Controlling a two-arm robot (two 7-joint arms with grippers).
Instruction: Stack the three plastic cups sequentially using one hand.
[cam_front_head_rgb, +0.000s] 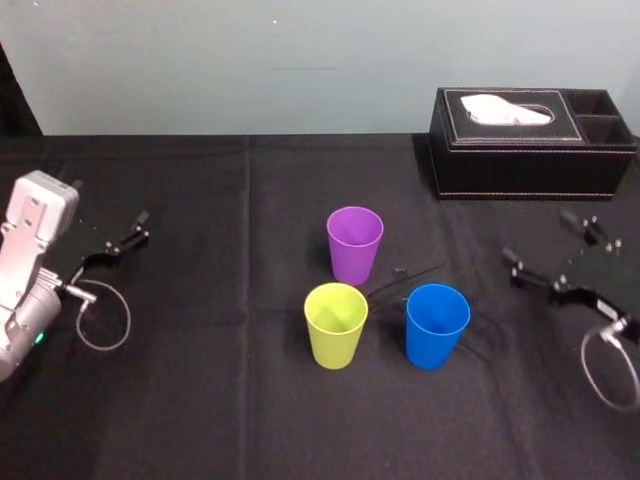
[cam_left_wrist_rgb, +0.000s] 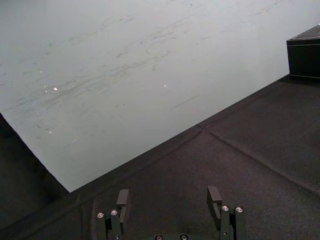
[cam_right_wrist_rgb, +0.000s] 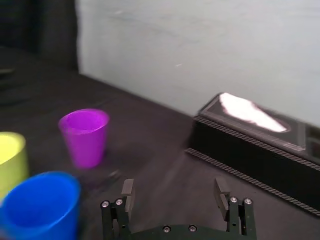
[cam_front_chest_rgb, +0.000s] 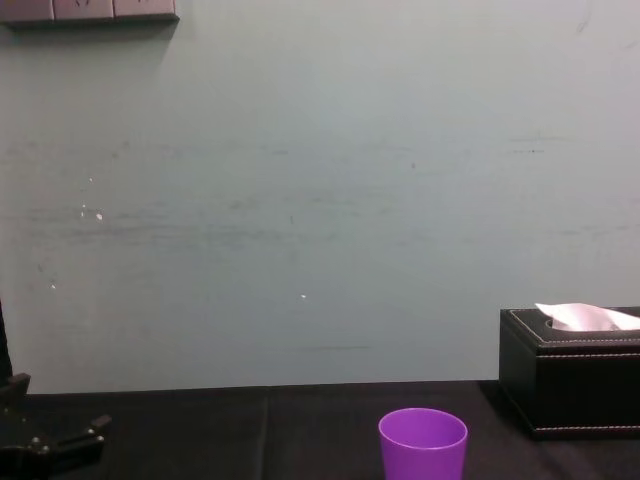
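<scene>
Black counter (cam_front_head_rgb: 200, 400): the right hand (cam_front_head_rgb: 537, 236), wide open and empty, should pinch the blue tapered plastic cup (cam_front_head_rgb: 437, 326) squarely at its rim; left hand (cam_front_head_rgb: 140, 228) idles open

Cups (cam_front_head_rgb: 355, 245) left of tissue box (cam_front_head_rgb: 530, 150)

Left pincer (cam_front_head_rgb: 135, 230) spread wide, far left; right pincer (cam_front_head_rgb: 537, 237) likewise, far right.

Looks like a lab bench (black-clothed table (cam_front_head_rgb: 200, 420), bare wall (cam_front_head_rgb: 250, 60)).
</scene>
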